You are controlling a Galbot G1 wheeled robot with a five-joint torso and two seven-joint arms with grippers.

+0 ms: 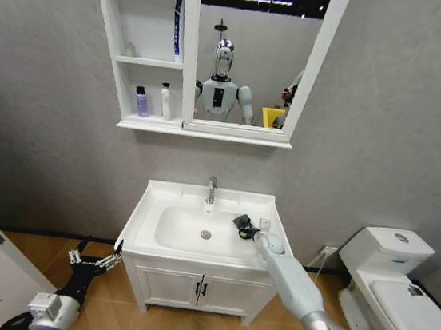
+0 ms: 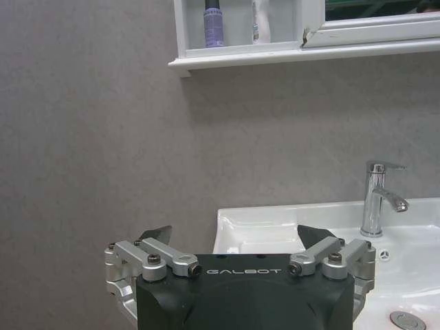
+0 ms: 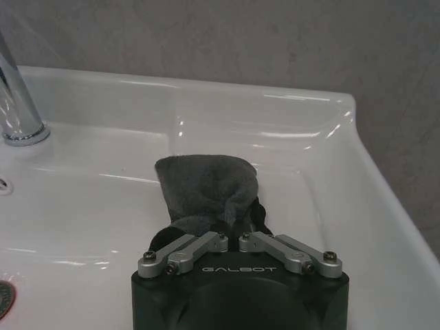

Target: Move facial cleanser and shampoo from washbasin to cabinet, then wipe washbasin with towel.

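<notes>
The white washbasin (image 1: pixel 149 225) stands on its vanity below the cabinet (image 1: pixel 108 30). My right gripper (image 1: pixel 246 229) is over the basin's right side, shut on the small dark grey towel (image 1: pixel 240 221). In the right wrist view the towel (image 3: pixel 206 185) bunches out from the shut right gripper (image 3: pixel 230 230) onto the basin (image 3: pixel 357 158). My left gripper (image 1: pixel 97 260) hangs open, low and left of the vanity; it is empty in the left wrist view (image 2: pixel 235 237). A purple bottle (image 1: pixel 141 101) and a white bottle (image 1: pixel 166 102) stand on the cabinet's lowest shelf; I cannot tell shampoo from facial cleanser.
A chrome tap (image 1: pixel 212 189) rises at the basin's back, above the drain (image 1: pixel 205 234). A white toilet (image 1: pixel 399 283) stands close on the right. The vanity doors (image 1: pixel 197 289) are closed. A blue tube (image 1: pixel 177 27) leans on a higher cabinet shelf beside the mirror (image 1: pixel 254 56).
</notes>
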